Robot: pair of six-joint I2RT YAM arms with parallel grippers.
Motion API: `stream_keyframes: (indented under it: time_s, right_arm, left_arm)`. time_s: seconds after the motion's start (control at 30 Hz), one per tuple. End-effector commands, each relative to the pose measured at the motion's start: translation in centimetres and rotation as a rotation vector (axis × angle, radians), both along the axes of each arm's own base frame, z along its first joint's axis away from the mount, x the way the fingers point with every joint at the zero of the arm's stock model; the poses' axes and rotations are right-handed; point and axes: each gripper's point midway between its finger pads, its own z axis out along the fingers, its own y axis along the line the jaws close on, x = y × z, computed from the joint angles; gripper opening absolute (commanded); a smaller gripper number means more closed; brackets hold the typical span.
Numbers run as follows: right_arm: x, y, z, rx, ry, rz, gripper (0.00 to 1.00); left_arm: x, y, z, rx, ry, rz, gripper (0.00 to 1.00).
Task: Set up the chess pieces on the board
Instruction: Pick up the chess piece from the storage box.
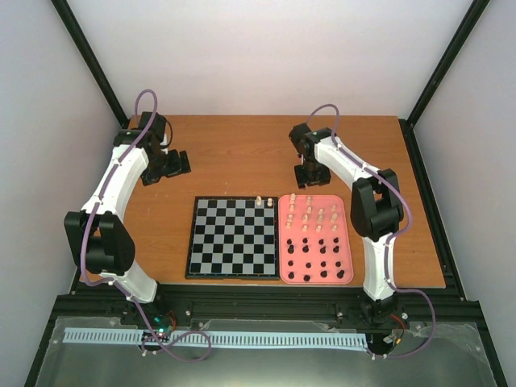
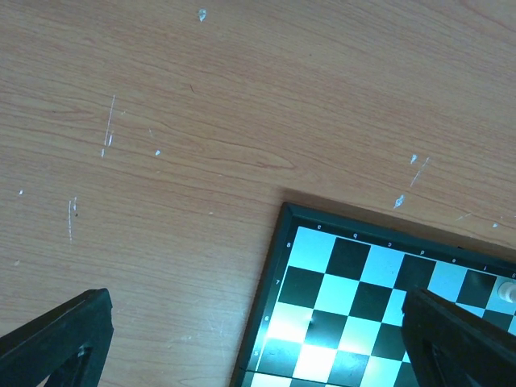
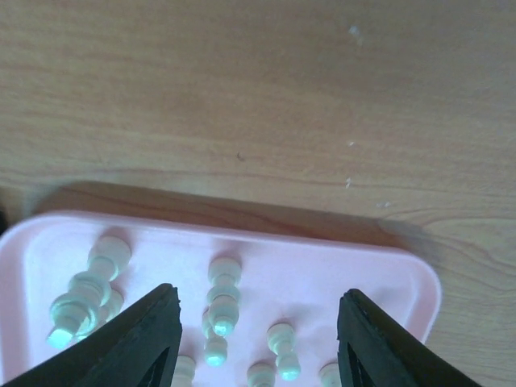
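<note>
The right gripper (image 3: pixel 258 297) is held partly open, nothing between its fingers, above the far edge of the pink tray (image 3: pixel 339 242). In the tray, cream chess pieces (image 3: pixel 109 260) are kept in the far half and black chess pieces (image 1: pixel 322 262) in the near half. The left gripper (image 2: pixel 256 300) is spread wide and empty above the desk (image 2: pixel 201 121), over the far left corner of the board (image 1: pixel 234 238). Small white letters and digits are printed along the board's border, too small to be read. The board is laid just beside the tray, and two cream figures (image 1: pixel 258 200) are stood on its far row.
</note>
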Motion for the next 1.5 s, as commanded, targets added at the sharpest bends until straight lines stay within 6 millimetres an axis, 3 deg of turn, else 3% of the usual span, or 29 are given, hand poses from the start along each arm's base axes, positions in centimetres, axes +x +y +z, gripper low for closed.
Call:
stream_keyframes:
  time_s: [0.0,0.4,0.63,0.97,1.33,1.47]
  right_arm:
    - [-0.7,0.4,0.2,0.031,-0.014,0.006,0.53]
    - [-2.1,0.5,-3.0,0.047,0.059,0.009,0.47]
    - [-2.4,0.4,-4.1,0.040,0.081,0.010,0.39]
    - [-2.9,0.2,-5.6,0.044,0.114,0.006,0.37]
    - [-2.7,0.0,-5.6,0.046,0.110,-0.005,0.23]
    - [-2.7,0.0,-5.5,0.048,0.112,-0.008,0.11]
  left_arm:
    - [0.4,-0.2,1.1,-0.013,-0.043,-0.004,1.00]
    - [0.5,-0.3,0.9,-0.012,-0.035,-0.005,1.00]
    - [0.6,-0.1,0.8,-0.003,-0.034,-0.001,1.00]
    - [0.5,-0.1,0.7,-0.001,-0.026,-0.003,1.00]
    - [0.6,-0.1,0.7,-0.003,-0.028,-0.001,1.00]
    - [0.5,-0.1,0.7,-0.003,-0.029,-0.001,1.00]
